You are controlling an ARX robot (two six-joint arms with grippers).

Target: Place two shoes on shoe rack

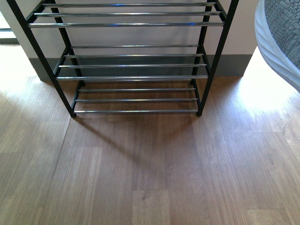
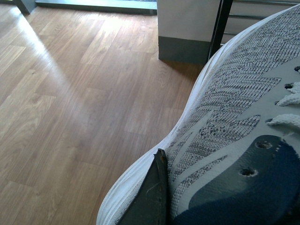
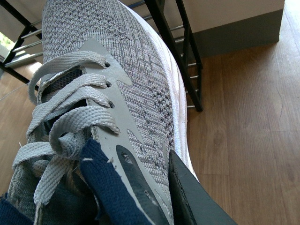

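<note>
While both arms carry their loads above the plank floor (image 1: 140, 164), I log the following.

- **Shoe rack (image 1: 136, 65):** black frame, chrome rods, three tiers in view. It stands against a white wall (image 1: 243, 28) with grey skirting (image 1: 232, 65).
- **Right-arm shoe (image 3: 140, 84):** laces up, toe towards the rack's posts. The right gripper (image 3: 185, 197) pinches its side, with one dark finger showing. In the front view it sits at the right edge, beside the rack.
- **Left-arm shoe (image 2: 234, 117):** the left gripper (image 2: 157, 197) pinches its side likewise. A rack post stands just past the toe.
</note>
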